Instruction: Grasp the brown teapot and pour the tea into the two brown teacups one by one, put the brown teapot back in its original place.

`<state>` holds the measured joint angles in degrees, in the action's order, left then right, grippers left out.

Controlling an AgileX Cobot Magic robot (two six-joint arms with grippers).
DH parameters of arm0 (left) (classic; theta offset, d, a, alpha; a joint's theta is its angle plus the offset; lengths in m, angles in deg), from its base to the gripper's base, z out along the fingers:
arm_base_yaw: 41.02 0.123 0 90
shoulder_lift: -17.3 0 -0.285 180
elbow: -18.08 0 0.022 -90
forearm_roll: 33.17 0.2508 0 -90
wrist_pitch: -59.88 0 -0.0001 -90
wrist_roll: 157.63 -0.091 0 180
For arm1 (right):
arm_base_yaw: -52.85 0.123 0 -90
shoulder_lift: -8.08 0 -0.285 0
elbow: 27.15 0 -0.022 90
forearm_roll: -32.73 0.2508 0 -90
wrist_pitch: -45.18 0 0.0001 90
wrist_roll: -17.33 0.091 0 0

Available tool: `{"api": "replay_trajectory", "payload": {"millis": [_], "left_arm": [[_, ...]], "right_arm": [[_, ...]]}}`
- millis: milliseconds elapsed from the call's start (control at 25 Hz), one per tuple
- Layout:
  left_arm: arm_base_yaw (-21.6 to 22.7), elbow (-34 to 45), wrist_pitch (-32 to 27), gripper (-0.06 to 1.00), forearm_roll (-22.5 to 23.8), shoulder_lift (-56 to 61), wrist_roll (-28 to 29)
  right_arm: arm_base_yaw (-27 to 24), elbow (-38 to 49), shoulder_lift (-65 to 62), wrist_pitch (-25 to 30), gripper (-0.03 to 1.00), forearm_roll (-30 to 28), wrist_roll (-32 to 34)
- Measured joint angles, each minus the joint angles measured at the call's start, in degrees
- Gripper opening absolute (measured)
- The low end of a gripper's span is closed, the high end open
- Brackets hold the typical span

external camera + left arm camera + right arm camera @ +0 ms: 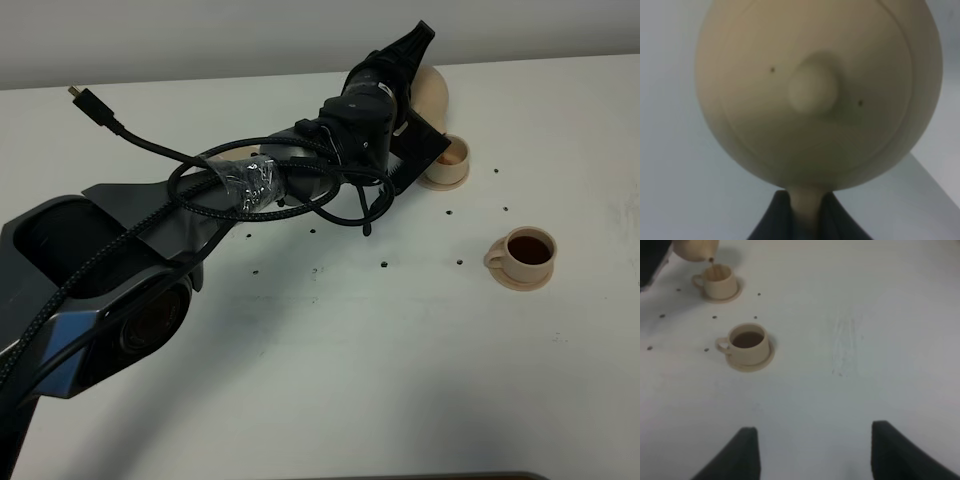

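- Left hand (806,212) is shown in the left wrist view pinching the loop handle (806,200) of the brown teapot (815,100), with dark fingers (772,222) clamped on either side. The pot is tipped so that its lid knob (812,90) faces the camera, a pose suited to pouring. No cup can be seen from here.
- In the exterior high view the reason is supplied: the teapot is carried over the far teacup (447,160), up off the tabletop (330,380), while the near teacup (522,255) is already dark with tea. The grip itself is masked by the arm (290,180). A tan sliver behind it may be the wide saucer (262,150), though that cannot be confirmed.
- Over in the right wrist view, a detail missed elsewhere is caught: brown tea is seen at the tip of the spout (710,259), right above the far teacup's mouth. Right hand (812,455) is seen spread and empty, well apart from both cups. It is judged to be parked so the pour is left undisturbed.
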<state>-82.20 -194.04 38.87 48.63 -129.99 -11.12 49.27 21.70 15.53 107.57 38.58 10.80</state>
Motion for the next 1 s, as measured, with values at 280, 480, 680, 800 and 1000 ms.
{"api": "replay_trajectory", "payload": {"millis": [280, 480, 680, 800, 1000], "left_arm": [[-0.2, 0.0, 0.3, 0.13, 1.5, -0.6, 0.0], [-0.2, 0.0, 0.2, 0.13, 2.6, -0.6, 0.0], [-0.2, 0.0, 0.2, 0.13, 4.0, -0.7, 0.3], [-0.2, 0.0, 0.2, 0.13, 4.0, -0.7, 0.4], [-0.2, 0.0, 0.2, 0.13, 5.6, -0.7, 1.1]], "right_arm": [[0.0, 0.0, 0.0, 0.0, 0.48, 0.0, 0.0], [0.0, 0.0, 0.0, 0.0, 0.48, 0.0, 0.0], [0.0, 0.0, 0.0, 0.0, 0.48, 0.0, 0.0], [0.0, 0.0, 0.0, 0.0, 0.48, 0.0, 0.0], [0.0, 0.0, 0.0, 0.0, 0.48, 0.0, 0.0]]}}
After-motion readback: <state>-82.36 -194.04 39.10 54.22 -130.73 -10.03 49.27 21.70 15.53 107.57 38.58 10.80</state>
